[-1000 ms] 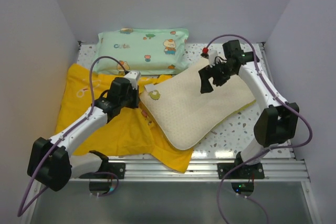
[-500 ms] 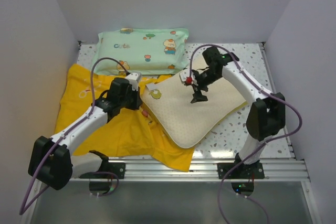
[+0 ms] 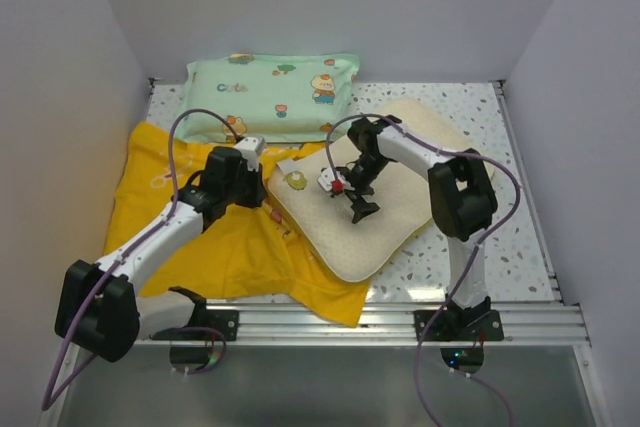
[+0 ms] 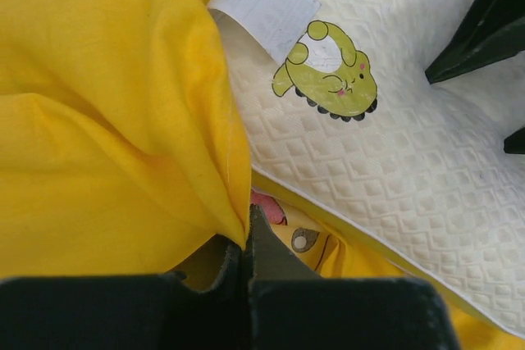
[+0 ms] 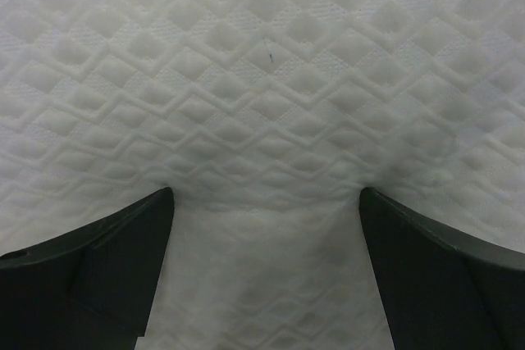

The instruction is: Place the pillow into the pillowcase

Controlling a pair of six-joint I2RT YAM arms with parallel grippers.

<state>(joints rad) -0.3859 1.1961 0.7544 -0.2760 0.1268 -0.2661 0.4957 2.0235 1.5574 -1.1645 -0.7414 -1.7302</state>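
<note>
Some lettering is readable: the mint-green cartoon-print fabric pillow point(image 3: 272, 97) carries 1 short word, 'Cute'.

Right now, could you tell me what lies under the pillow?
The pillowcase runs under the pillow's left and near edges, its print peeking out. Whatever lies beneath the middle is covered.

Cream quilted pillow point(image 3: 340, 242) flat mid-bench, overlapping rumpled yellow pillowcase point(image 3: 220, 257) at left edge; my left pincer point(image 4: 246, 239) pinching its hem.
</note>
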